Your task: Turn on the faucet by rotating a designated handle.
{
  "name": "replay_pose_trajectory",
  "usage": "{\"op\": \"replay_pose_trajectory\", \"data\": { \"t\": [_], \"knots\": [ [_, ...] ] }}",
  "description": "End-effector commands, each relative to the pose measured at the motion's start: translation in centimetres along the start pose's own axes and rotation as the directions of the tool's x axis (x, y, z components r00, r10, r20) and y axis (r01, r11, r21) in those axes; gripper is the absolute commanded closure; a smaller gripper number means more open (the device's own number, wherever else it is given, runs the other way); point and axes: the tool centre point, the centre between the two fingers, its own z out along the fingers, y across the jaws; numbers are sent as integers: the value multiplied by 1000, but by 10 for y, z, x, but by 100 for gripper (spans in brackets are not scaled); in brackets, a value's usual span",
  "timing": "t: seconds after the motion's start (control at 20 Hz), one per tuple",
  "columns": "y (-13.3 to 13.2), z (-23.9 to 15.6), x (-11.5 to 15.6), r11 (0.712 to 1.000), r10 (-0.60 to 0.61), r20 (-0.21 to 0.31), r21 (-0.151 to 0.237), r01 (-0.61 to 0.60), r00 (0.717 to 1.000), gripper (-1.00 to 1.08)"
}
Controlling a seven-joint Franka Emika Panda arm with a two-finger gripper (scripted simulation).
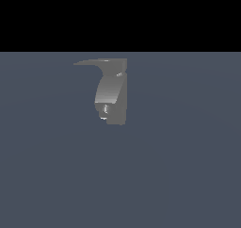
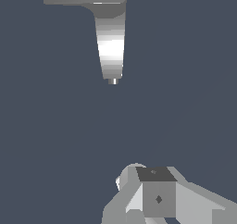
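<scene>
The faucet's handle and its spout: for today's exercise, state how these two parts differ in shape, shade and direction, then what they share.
The handle is a thin, flat blade tapering to a point; the spout is broad and curved. The handle is darker grey, the spout lighter and shaded in bands. The handle runs level along the top toward the exterior view's left; the spout sweeps downward. Both are matte grey and join the faucet body.

Your gripper (image 2: 159, 197): pale, faceted, low-polygon

In your wrist view you see only part of your robot: blocky light-grey and white faces, a mid-grey square front panel with 1 small dark diamond mark, and a darker grey top face carrying another faint mark. A rounded white knob sits beside it. Your exterior view shows none of the arm.
</scene>
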Motion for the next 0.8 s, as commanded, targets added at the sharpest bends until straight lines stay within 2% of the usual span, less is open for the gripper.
{"op": "replay_pose_trajectory", "data": {
  "t": [0.0, 0.35, 0.75],
  "knots": [
    [-11, 5, 3, 999, 40, -1, 1, -40, 999, 108],
    [-45, 23, 17, 985, 175, -3, 5, -175, 985, 108],
    [-84, 43, 40, 945, 328, -6, 11, -328, 945, 108]
  ]
}}
